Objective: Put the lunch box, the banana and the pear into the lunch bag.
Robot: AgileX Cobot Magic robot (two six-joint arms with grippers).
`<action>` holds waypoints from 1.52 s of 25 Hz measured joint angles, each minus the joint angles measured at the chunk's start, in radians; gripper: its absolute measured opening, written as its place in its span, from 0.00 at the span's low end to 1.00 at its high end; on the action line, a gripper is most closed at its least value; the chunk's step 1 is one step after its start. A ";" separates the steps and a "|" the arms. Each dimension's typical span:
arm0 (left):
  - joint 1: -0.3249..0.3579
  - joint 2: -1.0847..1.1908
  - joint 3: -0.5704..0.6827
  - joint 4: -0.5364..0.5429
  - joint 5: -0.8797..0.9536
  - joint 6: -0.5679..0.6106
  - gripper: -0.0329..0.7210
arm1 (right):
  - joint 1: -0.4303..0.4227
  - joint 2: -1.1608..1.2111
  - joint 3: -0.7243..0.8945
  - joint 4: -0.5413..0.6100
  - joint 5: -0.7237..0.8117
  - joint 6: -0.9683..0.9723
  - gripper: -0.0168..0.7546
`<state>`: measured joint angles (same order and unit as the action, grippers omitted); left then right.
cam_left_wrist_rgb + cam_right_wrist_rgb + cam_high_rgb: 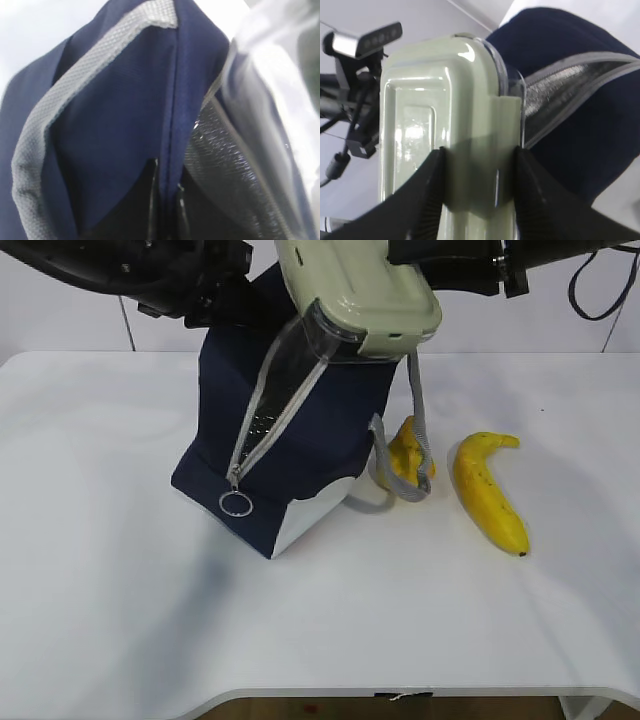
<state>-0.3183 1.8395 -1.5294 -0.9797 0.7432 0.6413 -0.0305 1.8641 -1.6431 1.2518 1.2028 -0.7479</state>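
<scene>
While a white table [120, 620] fills most of the exterior view, the navy lunch bag [300, 440] stands tilted at upper centre, its grey zipper [270, 410] undone in a long slit that shows silver lining, a metal ring pull [237, 504] hanging at the lower end and a white patch [312, 515] at its lower corner. At the top centre of that view the lunch box [355, 285], pale green lid up and clear base down, is held tilted with its lower end in front of the top of the slit. Seen from the right wrist, the right gripper [480, 175] has its two black jaws clamped on the sides of the green lid [445, 125], the bag's opening just to the right of it. Seen from the left wrist, the frame is filled by navy fabric and a grey webbing handle [75, 85]; the left gripper [167, 210] has its dark fingers closed on a fold of the bag's fabric at bottom centre, the foil lining [225, 170] and clear base [280, 100] to the right. Right of the bag lies the banana [487, 490], apart from it. Between bag and banana sits the pear [408, 448], partly hidden by a hanging grey handle [400, 475].
</scene>
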 joint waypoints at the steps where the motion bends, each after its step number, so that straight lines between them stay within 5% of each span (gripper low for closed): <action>1: 0.000 0.000 0.000 0.000 0.000 0.000 0.05 | 0.001 0.000 0.000 -0.008 0.002 -0.002 0.42; 38: 0.002 -0.055 0.000 -0.074 0.026 0.035 0.05 | 0.072 0.014 0.000 -0.227 0.029 0.006 0.42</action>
<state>-0.3163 1.7849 -1.5294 -1.0535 0.7687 0.6768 0.0413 1.8781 -1.6431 1.0250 1.2318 -0.7423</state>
